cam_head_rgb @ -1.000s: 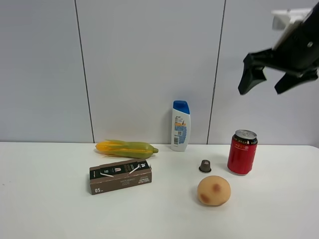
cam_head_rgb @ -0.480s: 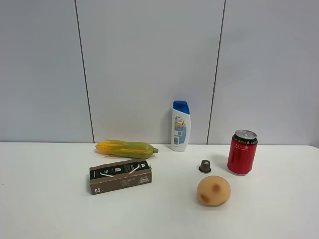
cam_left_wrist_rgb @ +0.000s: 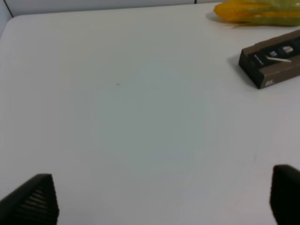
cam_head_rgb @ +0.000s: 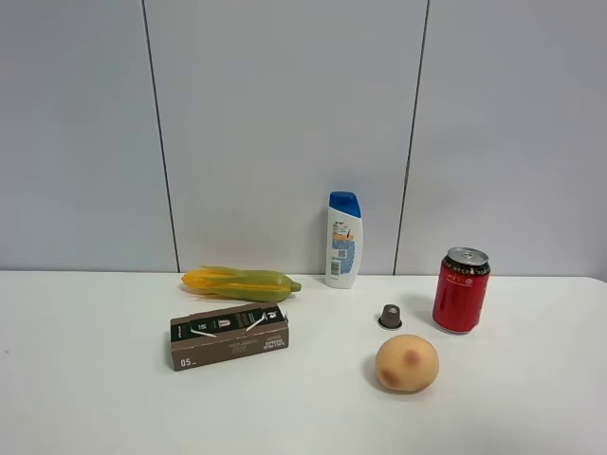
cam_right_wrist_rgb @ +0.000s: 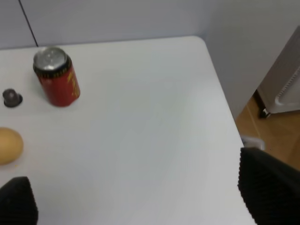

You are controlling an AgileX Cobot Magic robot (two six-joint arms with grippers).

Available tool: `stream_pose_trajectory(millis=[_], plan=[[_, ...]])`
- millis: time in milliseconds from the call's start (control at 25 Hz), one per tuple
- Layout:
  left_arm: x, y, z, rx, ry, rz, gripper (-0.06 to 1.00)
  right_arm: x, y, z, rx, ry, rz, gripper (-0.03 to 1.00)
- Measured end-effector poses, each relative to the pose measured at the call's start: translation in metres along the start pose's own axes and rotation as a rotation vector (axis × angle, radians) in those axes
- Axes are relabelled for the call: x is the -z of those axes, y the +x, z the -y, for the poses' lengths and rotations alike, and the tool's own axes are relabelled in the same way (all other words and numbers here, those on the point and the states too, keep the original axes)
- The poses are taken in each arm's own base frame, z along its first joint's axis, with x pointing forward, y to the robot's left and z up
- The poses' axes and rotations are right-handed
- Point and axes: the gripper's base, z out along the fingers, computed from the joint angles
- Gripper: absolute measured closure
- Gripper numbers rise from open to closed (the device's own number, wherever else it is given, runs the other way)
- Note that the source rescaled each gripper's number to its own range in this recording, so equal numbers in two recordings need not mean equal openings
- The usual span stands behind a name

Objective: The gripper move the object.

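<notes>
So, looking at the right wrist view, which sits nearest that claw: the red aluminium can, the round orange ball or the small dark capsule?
From the right gripper:
1. Round orange ball, toward the table's front, and red aluminium can, farther back: the ball is nearer.
2. Small dark capsule, beyond the can: farthest.

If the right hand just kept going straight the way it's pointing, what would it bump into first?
Probably just the bare white table. Its fingers stand wide apart over empty tabletop; the red can sits well off to one side. Depth is uncertain.
</notes>
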Motion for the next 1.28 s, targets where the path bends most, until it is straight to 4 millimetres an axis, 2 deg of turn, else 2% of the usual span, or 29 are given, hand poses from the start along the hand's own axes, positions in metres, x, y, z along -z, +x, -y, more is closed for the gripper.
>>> stream_pose_trajectory(millis=[280, 440, 680, 920, 1280], plan=[[0.0, 0.0, 0.0, 0.0, 0.0, 0.0, -0.06, -0.013, 0.074, -0.012, -0.076, -0.129, -0.069, 0.37], [0.0, 0.0, 0.0, 0.0, 0.0, 0.0, -0.06, -0.017, 0.097, -0.018, -0.121, -0.186, -0.082, 0.37], [0.0, 0.0, 0.0, 0.0, 0.0, 0.0, -0.06, -0.023, 0.127, -0.022, -0.21, -0.096, -0.059, 0.37], [0.0, 0.0, 0.0, 0.0, 0.0, 0.0, -0.06, -0.026, 0.124, -0.024, -0.261, 0.009, 0.062, 0.37], [0.0, 0.0, 0.0, 0.0, 0.0, -0.001, -0.06, -0.029, 0.124, -0.026, -0.211, 0.007, 0.077, 0.37]])
